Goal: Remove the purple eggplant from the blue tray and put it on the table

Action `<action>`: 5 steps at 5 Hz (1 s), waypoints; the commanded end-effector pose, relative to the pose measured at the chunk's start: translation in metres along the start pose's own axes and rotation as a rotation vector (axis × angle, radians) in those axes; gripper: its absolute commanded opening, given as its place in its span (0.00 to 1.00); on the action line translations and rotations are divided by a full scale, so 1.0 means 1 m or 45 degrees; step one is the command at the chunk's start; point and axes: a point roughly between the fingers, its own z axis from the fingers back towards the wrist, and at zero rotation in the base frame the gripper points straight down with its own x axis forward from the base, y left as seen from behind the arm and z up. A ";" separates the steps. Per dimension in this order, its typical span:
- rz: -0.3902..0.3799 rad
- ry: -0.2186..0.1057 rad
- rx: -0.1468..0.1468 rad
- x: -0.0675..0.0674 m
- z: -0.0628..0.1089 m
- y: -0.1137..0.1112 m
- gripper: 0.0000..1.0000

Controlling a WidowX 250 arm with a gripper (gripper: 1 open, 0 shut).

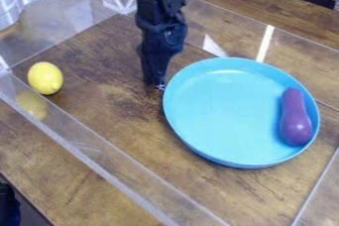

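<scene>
The blue tray (pixel 223 109) lies flat on the table (pixel 122 139) at the right. The purple eggplant (pixel 295 117) rests inside it near the right rim, lengthwise along the edge. My gripper (pixel 155 79) points down at the tabletop just beyond the tray's upper-left rim, far across the tray from the eggplant. Its fingers are pressed together, and I see nothing between them. Whether the tips touch the rim I cannot tell.
A yellow lemon (pixel 46 77) sits on the table at the left, close to the clear plastic edging (pixel 82 149) that runs along the front left. Bare wood lies between the lemon and the tray and in front of the tray.
</scene>
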 end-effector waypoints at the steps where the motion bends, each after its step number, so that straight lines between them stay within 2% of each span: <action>1: -0.049 0.032 -0.010 0.003 -0.003 -0.003 0.00; 5: -0.110 0.106 0.000 0.004 -0.005 0.003 0.00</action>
